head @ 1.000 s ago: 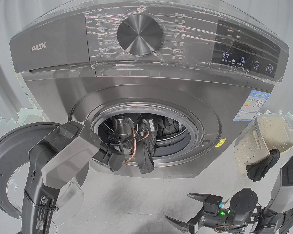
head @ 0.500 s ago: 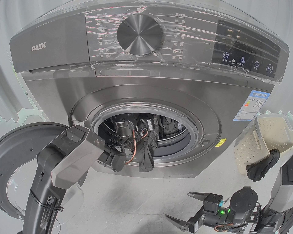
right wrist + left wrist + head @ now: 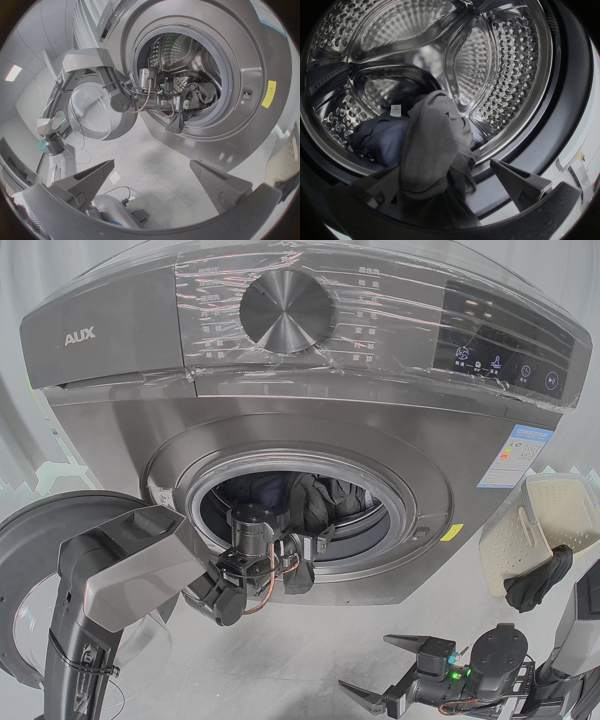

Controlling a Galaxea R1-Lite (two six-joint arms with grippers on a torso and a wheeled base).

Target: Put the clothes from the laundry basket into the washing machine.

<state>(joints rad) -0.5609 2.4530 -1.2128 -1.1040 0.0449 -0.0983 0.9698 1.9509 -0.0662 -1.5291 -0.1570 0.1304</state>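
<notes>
One garment (image 3: 434, 140) droops over the washer (image 3: 375, 421) lip, lower centre.
Soft, limp; pinch its bunched fold. Left gripper (image 3: 443, 165), right gripper (image 3: 151, 162): both wide.

The grey garment (image 3: 434, 150) is covering one finger of the left end effector (image 3: 445, 165) and hiding part of the navy garment (image 3: 378, 137) behind it. The laundry basket (image 3: 550, 521) is running off the head view's right edge.
</notes>
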